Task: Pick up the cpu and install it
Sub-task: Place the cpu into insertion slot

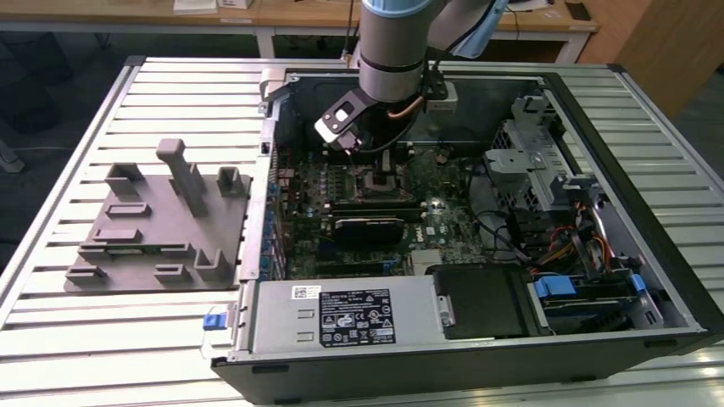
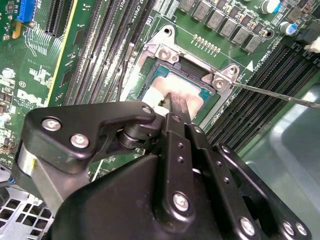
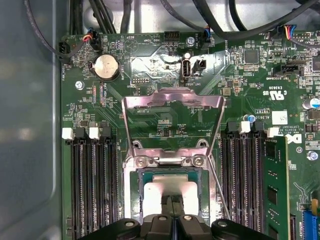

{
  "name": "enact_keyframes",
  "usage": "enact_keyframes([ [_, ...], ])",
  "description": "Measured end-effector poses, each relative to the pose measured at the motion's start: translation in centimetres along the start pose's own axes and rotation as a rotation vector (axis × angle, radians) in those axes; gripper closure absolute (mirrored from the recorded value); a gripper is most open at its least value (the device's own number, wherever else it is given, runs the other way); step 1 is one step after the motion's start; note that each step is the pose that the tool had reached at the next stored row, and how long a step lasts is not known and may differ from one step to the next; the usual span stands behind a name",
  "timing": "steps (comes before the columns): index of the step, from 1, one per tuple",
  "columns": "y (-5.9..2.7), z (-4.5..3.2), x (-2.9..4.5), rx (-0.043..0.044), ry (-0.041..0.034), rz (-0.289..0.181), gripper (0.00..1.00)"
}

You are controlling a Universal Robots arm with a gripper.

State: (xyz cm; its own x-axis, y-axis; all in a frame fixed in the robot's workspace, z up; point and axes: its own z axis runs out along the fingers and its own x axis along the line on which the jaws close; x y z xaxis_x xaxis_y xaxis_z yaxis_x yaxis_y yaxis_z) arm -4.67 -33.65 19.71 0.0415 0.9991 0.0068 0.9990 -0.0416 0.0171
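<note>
The arm (image 1: 391, 51) reached down into the open computer case (image 1: 633, 280), which lay on its side on the slatted counter (image 1: 114, 339), with the grey holder block (image 1: 158, 220) well apart on the exterior view's left. In both wrist views the cpu (image 3: 155, 195) (image 2: 182, 90) lay flat inside the socket, its silver top level and its thin green rim sitting just within the socket's metal edges. The fingers (image 3: 176, 207) (image 2: 177, 107) were pressed together into one narrow dark bar, their tip on or just above the middle of the cpu's top; they clasped nothing. The hinged metal plate (image 3: 172, 97) stood swung back off the socket, leaving the space above the chip open. The thin lever rod (image 3: 217, 185) (image 2: 270, 92) ran along one socket edge, close beside the fingers but apart from them. Rows of memory slots (image 3: 92, 185) flanked the socket on both sides, leaving little side room.
</note>
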Motion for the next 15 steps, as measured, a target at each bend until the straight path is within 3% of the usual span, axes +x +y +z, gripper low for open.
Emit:
enact_keyframes([
  [5,0.03,-0.27,0.04,-0.0014,0.0025,0.000,0.89],
  [11,0.03,-1.82,0.02,-0.0003,0.0004,0.000,0.89],
  [15,0.06,-3.26,0.03,-0.0010,0.0003,0.000,0.89],
])
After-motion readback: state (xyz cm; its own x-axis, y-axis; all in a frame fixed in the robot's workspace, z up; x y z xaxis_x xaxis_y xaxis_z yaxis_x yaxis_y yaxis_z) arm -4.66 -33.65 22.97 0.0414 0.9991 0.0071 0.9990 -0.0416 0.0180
